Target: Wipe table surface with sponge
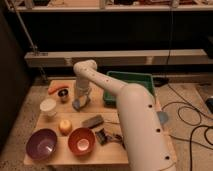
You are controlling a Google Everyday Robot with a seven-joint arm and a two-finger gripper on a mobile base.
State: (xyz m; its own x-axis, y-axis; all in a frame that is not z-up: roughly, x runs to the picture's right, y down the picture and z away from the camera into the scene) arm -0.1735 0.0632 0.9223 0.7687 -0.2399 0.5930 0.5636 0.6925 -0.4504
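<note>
Dim shelving and dark floor are framing the table surface (55,152), a light wooden top where we are reaching our arm across from the near right corner. Our gripper (79,102) is pointing down over the middle of the boards, fingers pressed together and pinching the sponge (78,104), so the blue-grey pad is hanging at or just above the wood, ready for rubbing. We are working in the open patch between the small dark cup (63,95) and the green tray (127,86), since the purple bowl (41,143), orange bowl (81,140) and grey block (93,121) are crowding the near edge
</note>
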